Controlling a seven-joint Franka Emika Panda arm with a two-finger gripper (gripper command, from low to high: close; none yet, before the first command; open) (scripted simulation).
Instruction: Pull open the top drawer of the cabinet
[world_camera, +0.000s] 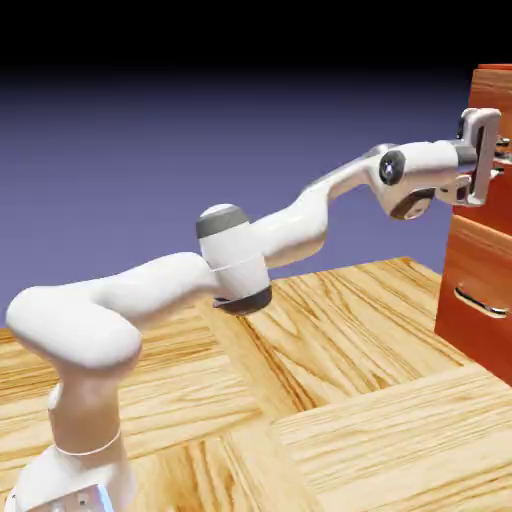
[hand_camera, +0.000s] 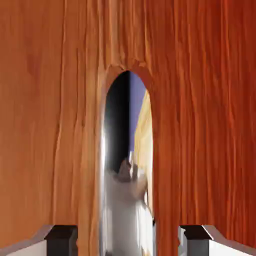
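Note:
The cabinet (world_camera: 478, 330) stands at the exterior view's right edge, reddish-brown wood. My gripper (world_camera: 497, 158) reaches level against the top drawer (world_camera: 494, 98), and the hand covers most of its handle there. In the hand view the top drawer's glossy front (hand_camera: 50, 125) fills the picture. Its silver bar handle (hand_camera: 125, 210) runs up the middle, mirroring the hand. The gripper (hand_camera: 128, 240) is open around that handle, with one grey fingertip (hand_camera: 60, 239) on each side of it.
Below the top drawer sits a second drawer front with its own silver handle (world_camera: 480, 302). The light wood floor (world_camera: 350, 400) stretches between the robot's base and the cabinet. The arm spans from lower left to upper right.

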